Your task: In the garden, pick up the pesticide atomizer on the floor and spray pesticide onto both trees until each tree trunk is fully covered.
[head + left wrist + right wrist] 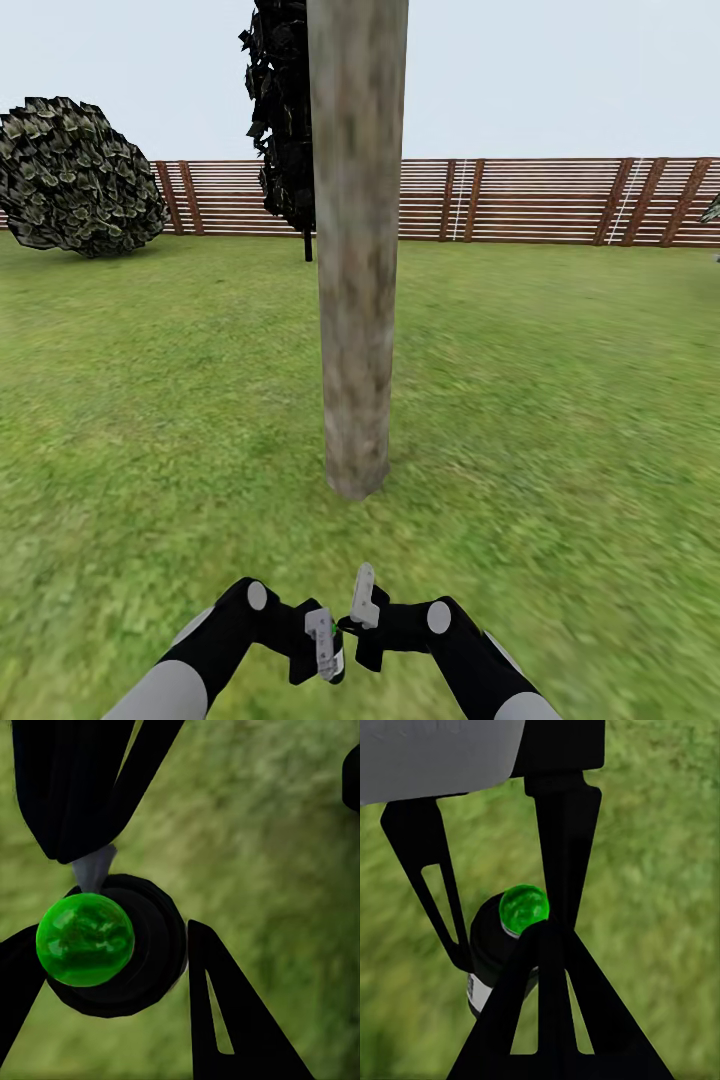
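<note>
Outdoors, green lawn [150, 400] ran to a slatted wooden fence [540, 200]; one tree trunk [357, 250] stood upright just ahead. The left gripper [322, 640] clamped the pesticide atomizer [112, 945], seemingly upright, green top up. Right gripper [362, 600]: state unclear.

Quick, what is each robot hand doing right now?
Left gripper: shut on the pesticide atomizer, gripped between its fingers.
Right gripper: cannot be told; it sits right beside the bottle.

Dark atomizer [336, 660] with green top, near pale tree trunk [357, 250] on lawn
</note>
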